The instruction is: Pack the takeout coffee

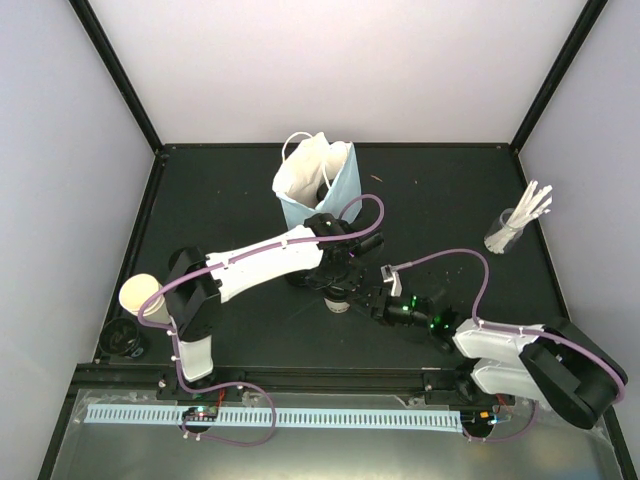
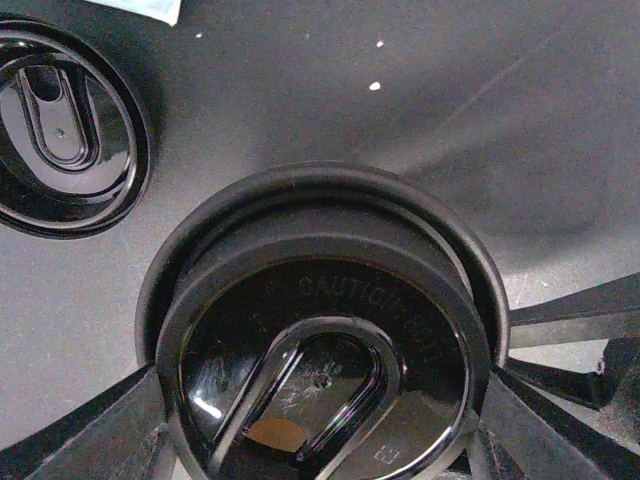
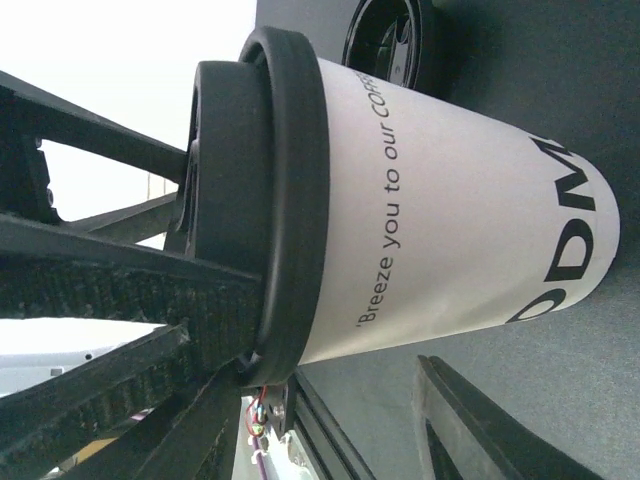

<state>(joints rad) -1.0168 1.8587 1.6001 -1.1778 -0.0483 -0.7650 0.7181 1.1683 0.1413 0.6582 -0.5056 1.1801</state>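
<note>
A cream paper cup [image 3: 450, 200] with a black lid [image 2: 325, 350] stands mid-table, partly hidden under both grippers in the top view [image 1: 341, 304]. My left gripper [image 1: 338, 285] comes down from above, its fingers [image 2: 90, 430] pressed on either side of the lid's rim. My right gripper [image 1: 372, 300] reaches in from the right, level with the cup's wall. Its lower finger [image 3: 470, 430] stands a little clear of the cup and the other finger is in view too. A second black lid [image 2: 60, 120] sits just beyond the cup.
A light-blue paper bag [image 1: 315, 180] stands open behind the grippers. A glass of white sticks [image 1: 510, 228] is at the right edge. An uncovered cream cup [image 1: 140, 293] and a loose black lid [image 1: 125, 338] sit by the left arm's base.
</note>
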